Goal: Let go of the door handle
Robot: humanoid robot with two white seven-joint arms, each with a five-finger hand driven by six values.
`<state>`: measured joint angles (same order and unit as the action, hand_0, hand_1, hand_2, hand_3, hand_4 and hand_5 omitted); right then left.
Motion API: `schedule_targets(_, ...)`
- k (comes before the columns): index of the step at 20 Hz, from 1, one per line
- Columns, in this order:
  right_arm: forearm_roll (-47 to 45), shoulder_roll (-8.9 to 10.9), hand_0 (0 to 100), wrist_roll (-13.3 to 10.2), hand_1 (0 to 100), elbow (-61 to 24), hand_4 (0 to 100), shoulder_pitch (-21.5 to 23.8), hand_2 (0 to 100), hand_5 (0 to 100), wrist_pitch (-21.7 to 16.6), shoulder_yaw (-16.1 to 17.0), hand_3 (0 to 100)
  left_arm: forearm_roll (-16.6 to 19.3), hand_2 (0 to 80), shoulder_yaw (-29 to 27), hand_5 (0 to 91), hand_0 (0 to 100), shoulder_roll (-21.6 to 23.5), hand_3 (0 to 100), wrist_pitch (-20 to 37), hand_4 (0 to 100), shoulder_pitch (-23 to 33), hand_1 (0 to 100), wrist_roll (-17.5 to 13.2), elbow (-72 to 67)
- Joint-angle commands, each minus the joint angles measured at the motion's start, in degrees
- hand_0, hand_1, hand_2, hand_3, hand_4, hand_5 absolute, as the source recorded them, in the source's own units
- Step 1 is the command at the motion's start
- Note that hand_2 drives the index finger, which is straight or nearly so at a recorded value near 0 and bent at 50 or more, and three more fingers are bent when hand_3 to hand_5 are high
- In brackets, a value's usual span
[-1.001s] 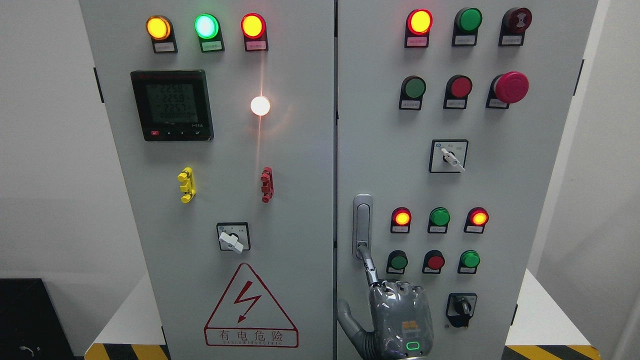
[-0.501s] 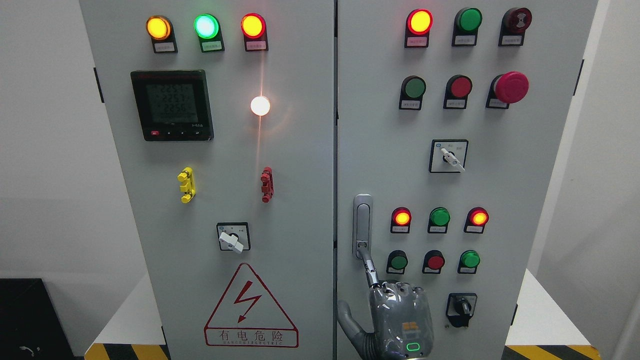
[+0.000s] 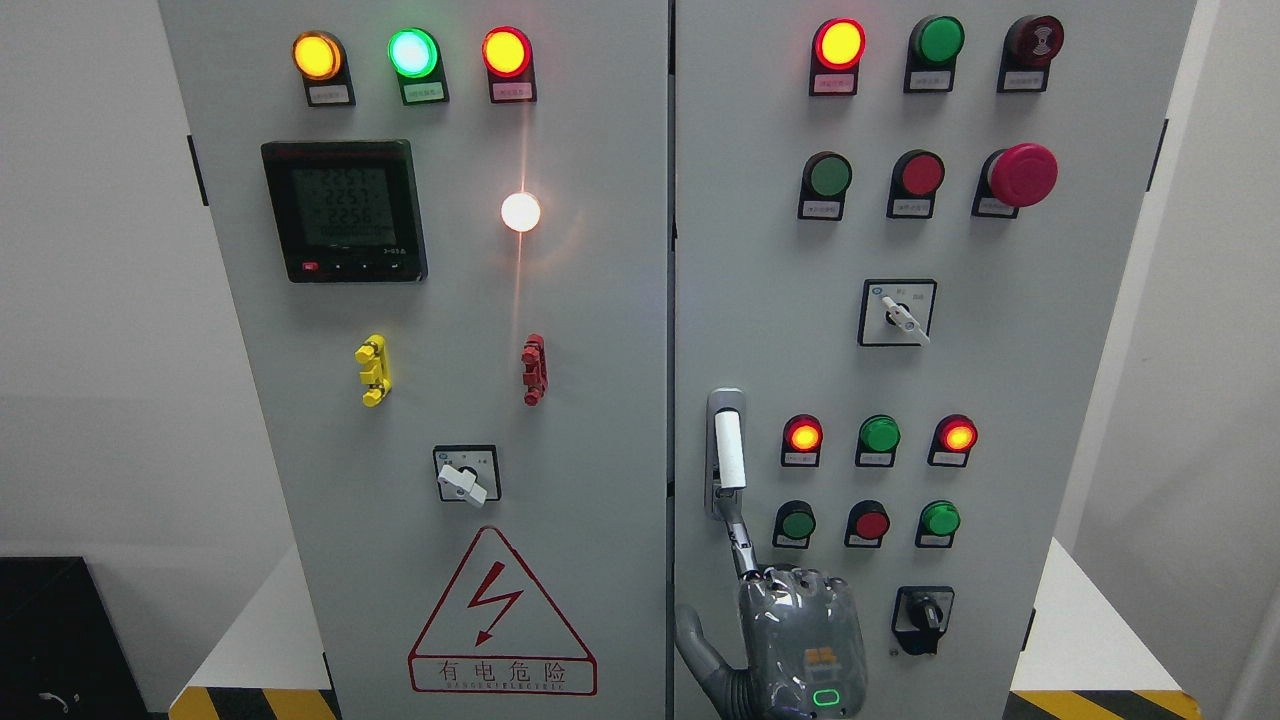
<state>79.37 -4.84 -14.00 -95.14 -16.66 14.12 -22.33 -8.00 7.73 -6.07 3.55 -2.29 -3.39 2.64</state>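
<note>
Two grey sheet-metal doors make up the cabinet we're facing, the left door [image 3: 590, 300] and the right door [image 3: 760, 280], both smooth and flat.

On the left one we count three round lit lamps up top [image 3: 411, 52] (amber, green, red), one glowing white lamp [image 3: 520, 211], one black square meter [image 3: 344, 210], two little plastic clips, one yellow [image 3: 373, 369] and one red [image 3: 534, 369], one white rotary switch [image 3: 464, 476] and one red triangular warning sticker [image 3: 500, 618].

The right door has six round lamps or buttons in its two top rows, including one chunky red mushroom button [image 3: 1020, 174], then one selector switch [image 3: 898, 313], six more small round lamps and buttons [image 3: 878, 434] in two rows of three, and one black knob [image 3: 922, 612].

The door handle [image 3: 729, 450] sits at the right door's left edge: a pale rounded lever in a shiny metal housing.

Only one hand shows, the right hand [image 3: 800, 640], glossy grey, coming up from the bottom edge. Its index finger [image 3: 740, 540] is stretched straight up with the tip touching the lower end of the handle housing, the other fingers are curled in, the thumb [image 3: 695, 640] sticks out to the side, and it grips nothing.
</note>
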Motion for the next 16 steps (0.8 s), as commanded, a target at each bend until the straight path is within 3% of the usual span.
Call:
schedule_targets(1, 0.00, 0.01, 41, -0.06, 36, 0.04, 100, 0.05, 18, 100, 0.03, 0.01, 100, 0.00, 0.0, 0.00, 0.0, 12, 0.00, 0, 0.05, 0, 0.00, 56, -0.03, 0.00)
schedule_targets(16, 0.00, 0.01, 41, -0.06, 36, -0.13, 100, 0.49, 18, 100, 0.03, -0.17, 100, 0.00, 0.0, 0.00, 0.0, 12, 0.00, 0, 0.05, 0, 0.00, 56, -0.03, 0.00)
